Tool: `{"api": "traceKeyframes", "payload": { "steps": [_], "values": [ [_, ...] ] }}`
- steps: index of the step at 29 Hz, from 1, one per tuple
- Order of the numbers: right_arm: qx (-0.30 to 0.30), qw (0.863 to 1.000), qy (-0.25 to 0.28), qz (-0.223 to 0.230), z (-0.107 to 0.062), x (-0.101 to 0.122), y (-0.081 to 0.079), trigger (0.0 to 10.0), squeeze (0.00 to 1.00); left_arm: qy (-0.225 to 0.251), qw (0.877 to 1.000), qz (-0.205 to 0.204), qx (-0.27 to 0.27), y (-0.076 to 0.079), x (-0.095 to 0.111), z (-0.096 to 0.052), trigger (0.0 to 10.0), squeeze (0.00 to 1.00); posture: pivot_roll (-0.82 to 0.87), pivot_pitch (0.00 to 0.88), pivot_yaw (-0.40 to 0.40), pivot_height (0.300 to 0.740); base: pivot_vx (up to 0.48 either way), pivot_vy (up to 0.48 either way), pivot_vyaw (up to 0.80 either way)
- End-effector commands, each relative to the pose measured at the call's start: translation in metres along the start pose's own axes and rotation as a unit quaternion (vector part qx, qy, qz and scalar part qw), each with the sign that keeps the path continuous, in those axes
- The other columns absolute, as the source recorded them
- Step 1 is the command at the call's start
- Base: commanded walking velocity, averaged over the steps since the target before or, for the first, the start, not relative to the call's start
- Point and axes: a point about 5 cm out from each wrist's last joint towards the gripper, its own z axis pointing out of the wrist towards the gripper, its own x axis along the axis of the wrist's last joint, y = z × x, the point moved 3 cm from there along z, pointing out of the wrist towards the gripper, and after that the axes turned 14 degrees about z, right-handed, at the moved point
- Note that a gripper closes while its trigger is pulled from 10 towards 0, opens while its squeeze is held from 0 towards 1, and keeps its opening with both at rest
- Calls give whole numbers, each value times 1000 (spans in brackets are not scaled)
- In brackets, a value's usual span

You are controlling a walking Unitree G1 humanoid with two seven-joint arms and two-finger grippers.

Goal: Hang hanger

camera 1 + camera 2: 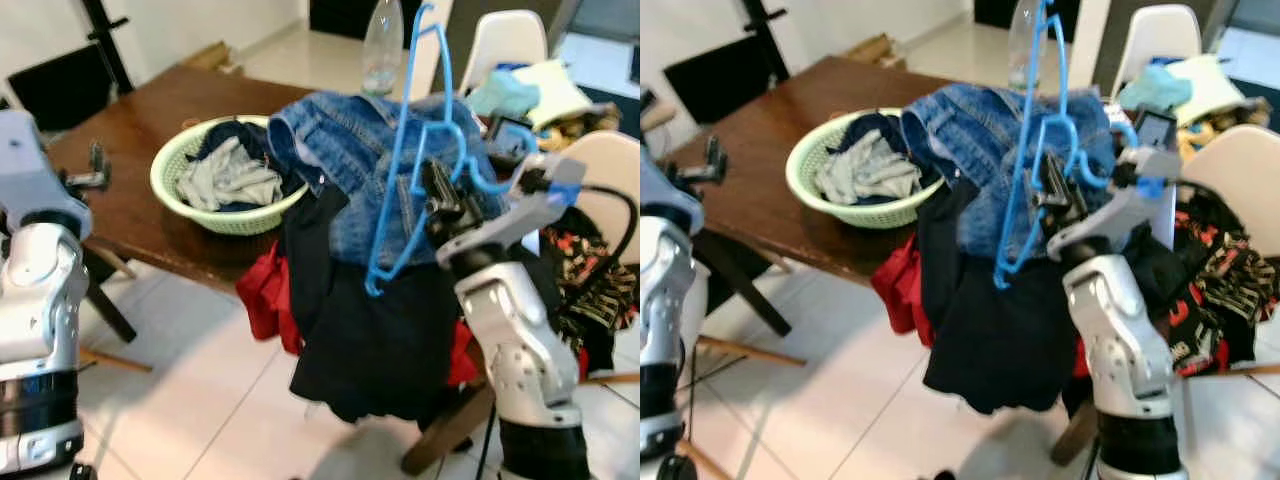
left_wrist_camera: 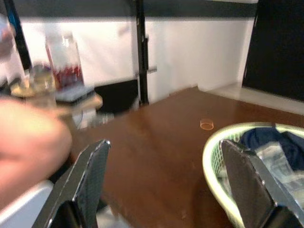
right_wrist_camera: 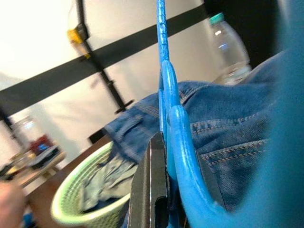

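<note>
Overhead, right gripper [image 1: 437,192] clenched on blue hanger [image 1: 415,150], held upright before denim jacket [image 1: 345,140] draped over table edge. Left wrist view: left gripper [image 2: 166,185] fingers spread above brown table [image 2: 156,142], green basket [image 2: 213,156] beside. Right wrist view: hanger pinched between fingers.

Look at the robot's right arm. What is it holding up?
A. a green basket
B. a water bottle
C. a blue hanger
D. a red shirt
C. The right gripper is shut on the blue hanger, held up in front of the jeans, while the green basket and the bottle sit on the table.
</note>
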Motion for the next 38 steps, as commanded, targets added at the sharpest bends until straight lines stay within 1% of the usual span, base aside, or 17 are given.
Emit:
{"api": "traceKeyframes", "payload": {
  "steps": [1, 5, 7, 12, 17, 19, 21, 25, 28, 29, 31, 33, 34, 35, 36, 37, 38],
  "values": [
    [-5, 1000, 3, 1, 0, -2, 2, 10000, 0, -27, 1000, -1, -17, 6, -18, -3, 10000, 0, 85, 128, 5, 740, 0, 247, 0],
    [-14, 1000, 5, -2, 1, -1, 4, 10000, 0, -33, 999, 7, -26, 9, -24, -3, 10000, 0, 80, 127, 8, 740, 0, 264, 0],
    [-14, 1000, 5, -2, 1, -1, 4, 10000, 0, -33, 999, 7, -26, 9, -24, -3, 10000, 0, 80, 127, 8, 740, 0, 315, 0],
    [-29, 999, 11, -11, 0, 2, 10, 10000, 0, -24, 999, 9, -25, 10, -21, 0, 10000, 0, 80, 125, 8, 740, 0, 328, 0],
    [-32, 999, 17, -15, 0, 6, 12, 10000, 0, -8, 1000, 2, -22, 7, -11, 6, 10000, 0, 78, 129, 9, 740, 0, 337, 0],
    [-35, 999, 21, -18, 0, 8, 13, 10000, 0, 8, 1000, -5, -26, 6, -1, 10, 10000, 0, 79, 130, 11, 740, 0, 345, 0],
    [-37, 999, 24, -20, 0, 10, 14, 10000, 0, 16, 999, -11, -32, 7, 3, 12, 10000, 0, 79, 131, 12, 740, 0, 345, 0],
    [-41, 999, 26, -21, 0, 11, 16, 10000, 0, 23, 998, -19, -47, 14, 8, 13, 10000, 0, 77, 133, 16, 740, 0, 287, 0],
    [-42, 999, 27, -21, 0, 12, 16, 10000, 0, 23, 998, -20, -53, 16, 7, 13, 10000, 0, 77, 134, 18, 740, 0, 274, 0],
    [-43, 998, 27, -22, 0, 12, 16, 10000, 0, 23, 998, -25, -60, 20, 7, 13, 10000, 0, 77, 134, 19, 740, 0, 0, 0],
    [-43, 998, 27, -22, 0, 12, 16, 10000, 0, 23, 998, -25, -60, 20, 7, 13, 10000, 0, 77, 134, 19, 740, 0, 0, 0],
    [-45, 998, 27, -22, -1, 12, 16, 10000, 0, 31, 995, -28, -88, 30, 8, 10, 10000, 0, 76, 135, 22, 740, 0, 0, 0],
    [-45, 998, 27, -22, -1, 12, 16, 10000, 0, 31, 995, -28, -88, 30, 8, 10, 10000, 0, 76, 135, 22, 740, 0, 0, 0],
    [-46, 998, 27, -22, -1, 12, 16, 10000, 0, 36, 994, -25, -104, 37, 9, 7, 10000, 0, 75, 135, 23, 740, 0, 0, 0],
    [-46, 998, 27, -22, -1, 12, 16, 10000, 0, 36, 994, -25, -104, 37, 9, 7, 10000, 0, 75, 135, 23, 740, 0, 0, 0],
    [-46, 998, 27, -22, -2, 12, 17, 10000, 0, 41, 992, -23, -116, 42, 11, 6, 10000, 0, 74, 135, 23, 740, 334, 0, 0],
    [-46, 998, 27, -22, -2, 12, 17, 10000, 0, 41, 992, -23, -116, 42, 11, 6, 10000, 0, 74, 135, 23, 740, 334, 0, 0]
  ]
}}
